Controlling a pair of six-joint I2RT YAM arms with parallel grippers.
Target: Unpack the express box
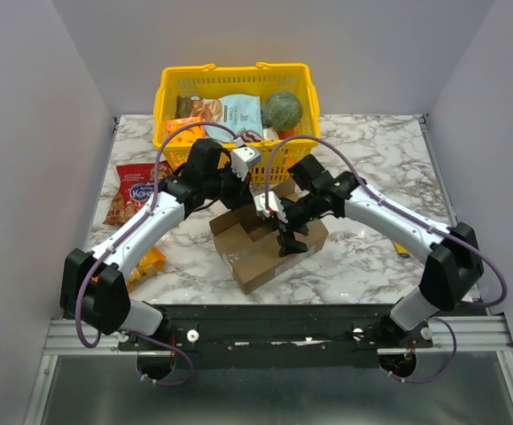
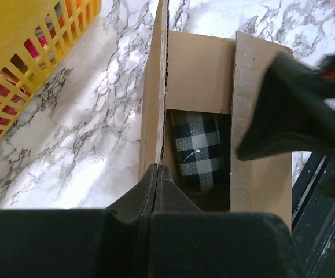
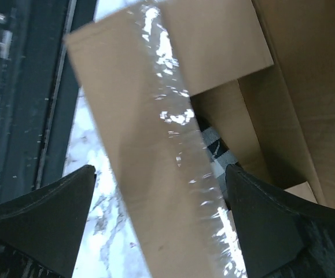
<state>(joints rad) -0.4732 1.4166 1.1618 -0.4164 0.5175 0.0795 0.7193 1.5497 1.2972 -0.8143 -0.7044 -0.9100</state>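
Observation:
The express box [image 1: 265, 243], a brown carton with its flaps open, lies in the middle of the marble table. A black-and-white checked item [image 2: 199, 147] lies inside it and also shows in the right wrist view [image 3: 213, 149]. My left gripper [image 1: 238, 197] is shut on the edge of the box's upright left flap [image 2: 157, 87]; the jaws [image 2: 157, 169] meet on the cardboard. My right gripper [image 1: 289, 241] is open over the box, its fingers straddling a flap with shiny clear tape [image 3: 155, 133] without touching it [image 3: 160, 174]. The right gripper shows as a dark shape in the left wrist view [image 2: 289, 116].
A yellow basket [image 1: 169, 97] [image 2: 17, 63] with packets and a green round item stands behind the box, its wall near the left gripper. A red snack bag [image 1: 136, 190] and an orange packet [image 1: 150, 263] lie at the left. The black frame rail [image 1: 274, 319] runs along the near edge.

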